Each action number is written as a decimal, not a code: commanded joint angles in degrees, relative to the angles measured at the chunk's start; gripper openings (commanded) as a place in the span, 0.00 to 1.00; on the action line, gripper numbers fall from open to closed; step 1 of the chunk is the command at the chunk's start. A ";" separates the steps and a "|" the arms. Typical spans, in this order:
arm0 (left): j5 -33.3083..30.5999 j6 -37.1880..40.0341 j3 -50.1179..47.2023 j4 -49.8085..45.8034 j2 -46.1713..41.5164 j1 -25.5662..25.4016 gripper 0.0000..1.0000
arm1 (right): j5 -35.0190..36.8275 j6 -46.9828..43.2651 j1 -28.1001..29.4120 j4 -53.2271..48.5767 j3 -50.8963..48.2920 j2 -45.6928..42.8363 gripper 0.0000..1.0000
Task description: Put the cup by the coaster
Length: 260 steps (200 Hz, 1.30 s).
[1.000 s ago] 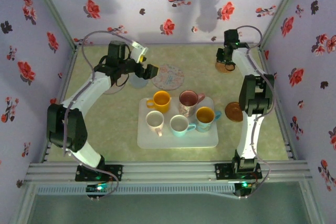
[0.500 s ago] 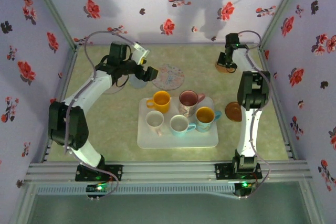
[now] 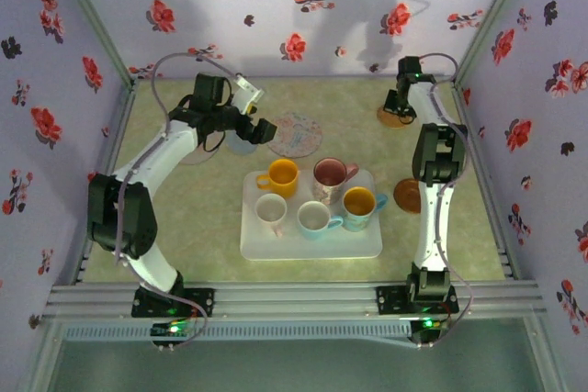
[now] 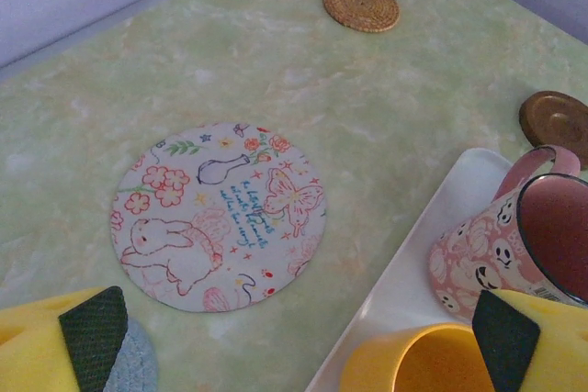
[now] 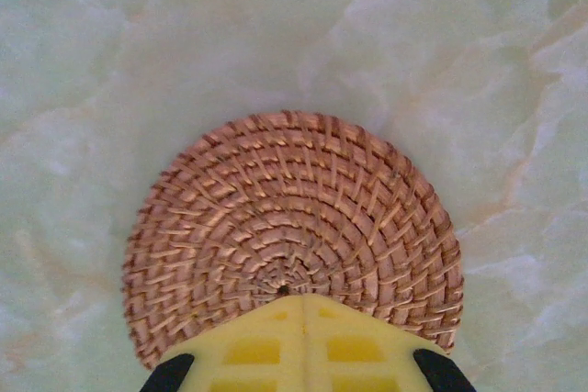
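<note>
**Right claw** [image 5: 301, 355]: fingers pressed together, pinching nothing. It is poised over the middle of the wicker coaster [image 5: 294, 227] at the far right of the table [image 5: 83, 34]. Contact with the weave cannot be confirmed.

**Left claw** [image 4: 299, 341]: spread wide and empty, hovering high. A pale blue coaster [image 4: 133, 364] lies partly under one finger. The printed coaster [image 4: 219, 213] lies just ahead, and the white tray [image 4: 404, 273] edge is close beside.

**Task item:** no cup is in hand. All five stand on the tray. The yellow cup [image 4: 413, 364] and the pink cup [image 4: 487, 259], in the tray's far row, are nearest the left claw.

**Assessment:** the step in hand appears to be the right claw's work at the wicker coaster. To place a cup:
- Straddle one wall of the yellow cup, away from its handle, and close firmly.
- Lift straight up to clear the tray lip and the pink cup.
- Set the cup down beside the coaster, not upon it.

**Markings:** the printed coaster carries a rabbit, a butterfly, flowers and a few lines of small script at centre, which are illegible. The pink cup shows small face motifs. No brand is visible.
</note>
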 commanded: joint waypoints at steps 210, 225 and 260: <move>-5.09 2.70 1.74 -2.26 0.03 -0.45 1.00 | -8.41 1.05 2.94 -2.25 -18.49 -9.61 0.00; -5.42 3.24 1.34 -2.56 -0.57 -0.46 1.00 | -8.44 1.11 3.67 -2.16 -19.81 -10.42 0.00; -6.10 3.87 0.27 -2.93 -1.56 -0.49 1.00 | -9.65 1.84 4.94 -0.77 -23.02 -12.14 0.00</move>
